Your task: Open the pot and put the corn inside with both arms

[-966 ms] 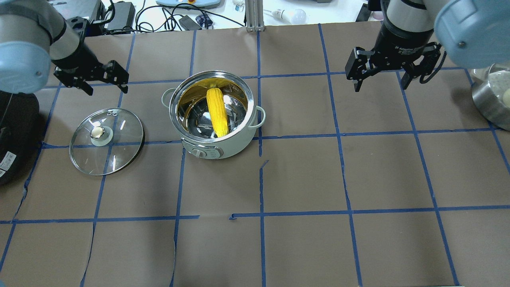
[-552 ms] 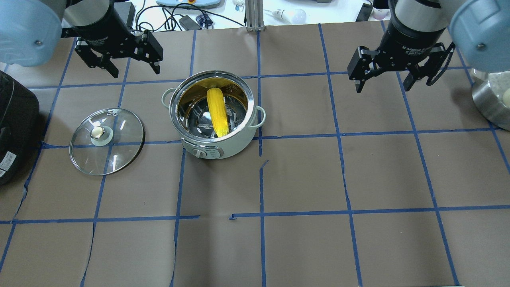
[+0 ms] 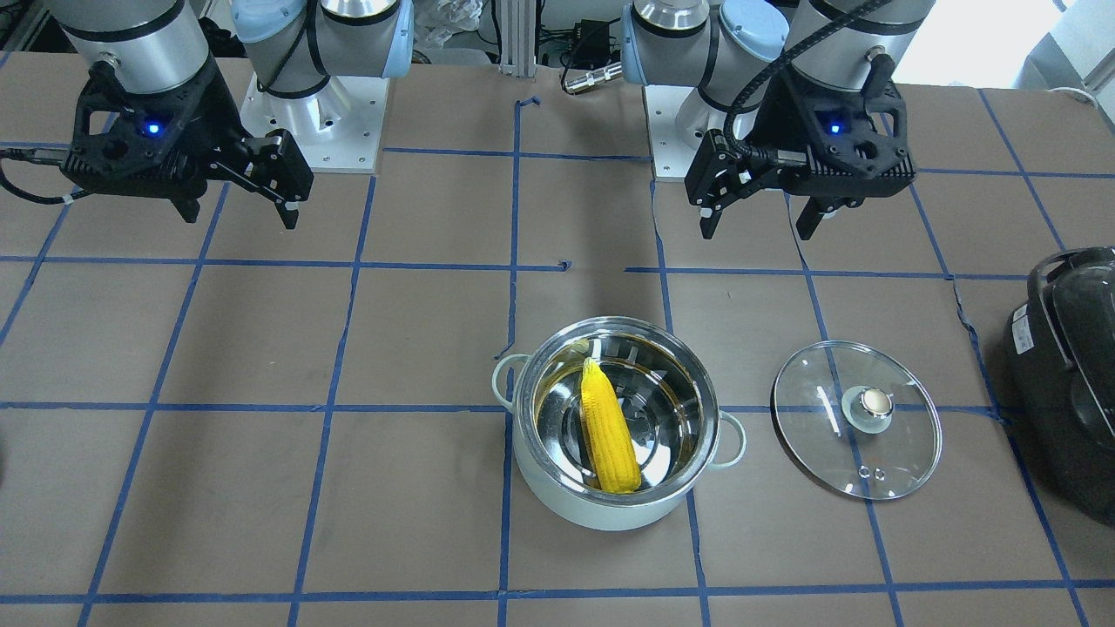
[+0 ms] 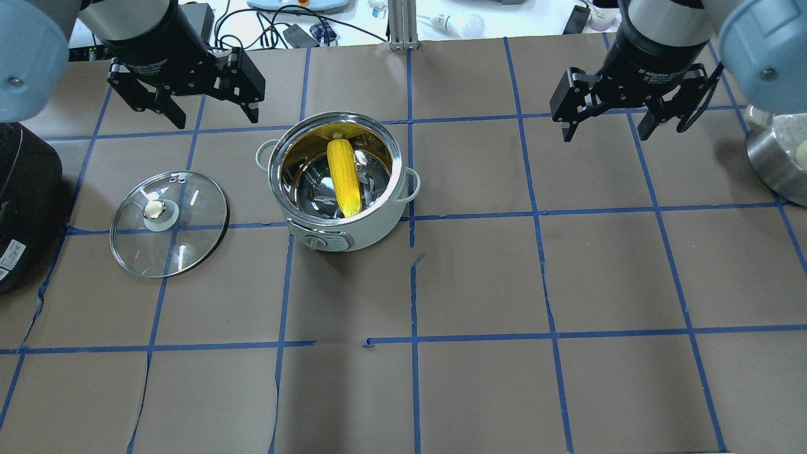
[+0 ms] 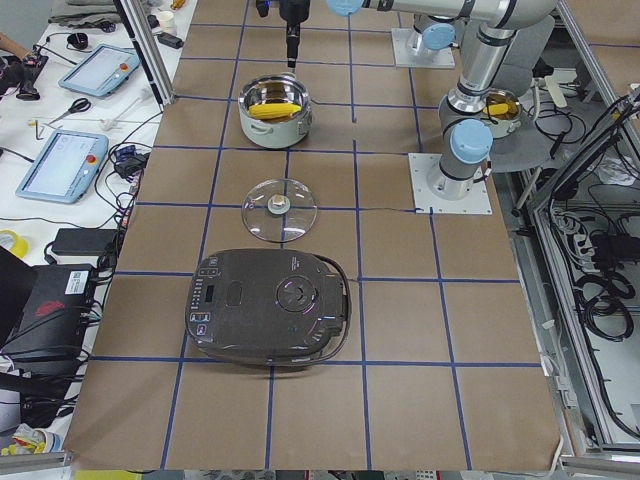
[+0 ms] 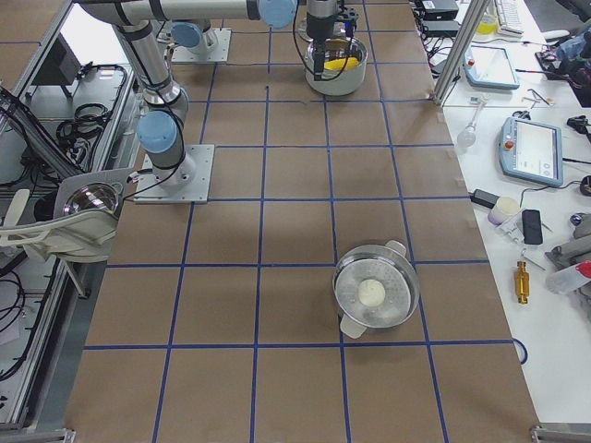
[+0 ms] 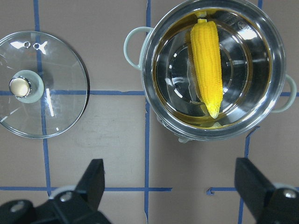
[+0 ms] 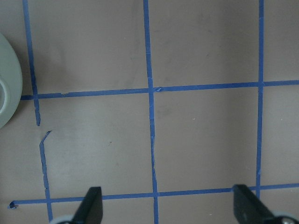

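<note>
The pale mint-white pot (image 4: pixel 372 230) stands open near the table's middle, with the yellow corn (image 4: pixel 343 176) lying inside on the steel bottom. Its glass lid (image 4: pixel 189 239) lies flat on the table to the pot's left. My left gripper (image 4: pixel 216 116) is open and empty, hovering behind and left of the pot. My right gripper (image 4: pixel 606 133) is open and empty, far to the pot's right. The front view shows the pot (image 3: pixel 601 514), corn (image 3: pixel 608 431) and lid (image 3: pixel 819 427). The left wrist view looks down on the corn (image 7: pixel 206 65) and lid (image 7: pixel 56 93).
A black appliance (image 4: pixel 22 208) sits at the table's left edge, beyond the lid. A steel bowl (image 4: pixel 778 170) with a white item inside stands at the right edge. Cables and devices lie beyond the far edge.
My left gripper has swung from just behind the lid up and rightward, to behind-left of the pot. My right gripper has barely shifted. Pot, corn and lid have not moved.
</note>
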`<state>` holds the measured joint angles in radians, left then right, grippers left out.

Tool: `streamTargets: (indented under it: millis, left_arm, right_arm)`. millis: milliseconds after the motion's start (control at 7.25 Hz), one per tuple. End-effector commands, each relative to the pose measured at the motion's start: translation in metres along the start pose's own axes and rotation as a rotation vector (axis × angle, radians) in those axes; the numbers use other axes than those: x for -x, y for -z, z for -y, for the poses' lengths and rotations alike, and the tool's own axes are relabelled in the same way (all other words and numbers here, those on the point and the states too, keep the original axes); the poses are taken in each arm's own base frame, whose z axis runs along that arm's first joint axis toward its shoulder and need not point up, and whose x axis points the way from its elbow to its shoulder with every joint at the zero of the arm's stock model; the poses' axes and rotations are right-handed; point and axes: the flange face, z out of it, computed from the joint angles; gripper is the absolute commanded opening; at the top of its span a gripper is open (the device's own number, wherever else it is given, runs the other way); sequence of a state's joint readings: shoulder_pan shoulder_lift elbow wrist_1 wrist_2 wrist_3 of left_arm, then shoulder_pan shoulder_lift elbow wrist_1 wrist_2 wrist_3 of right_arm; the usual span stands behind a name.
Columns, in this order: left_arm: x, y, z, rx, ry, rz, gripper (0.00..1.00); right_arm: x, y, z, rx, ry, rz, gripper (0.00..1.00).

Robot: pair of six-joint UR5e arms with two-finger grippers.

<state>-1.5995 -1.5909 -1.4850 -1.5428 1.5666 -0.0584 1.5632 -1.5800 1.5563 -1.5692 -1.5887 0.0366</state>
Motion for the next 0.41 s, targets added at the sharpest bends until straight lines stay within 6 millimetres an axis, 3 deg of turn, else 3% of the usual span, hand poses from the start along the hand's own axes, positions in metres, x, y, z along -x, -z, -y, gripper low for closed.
streamTargets:
  millis: [0, 276]
  left_arm:
    - [0.0004, -0.0016, -0.0079, 0.006, -0.001, 0.001, 1.0]
    - [0.0007, 0.0037, -0.0082, -0.009, -0.005, 0.004, 1.0]
  right_arm:
    - [-0.0002, 0.0022, -0.0005, -0.001, 0.001, -0.001, 1.0]
    - [-0.0004, 0.008, -0.0049, -0.01, 0.003, 0.0, 1.0]
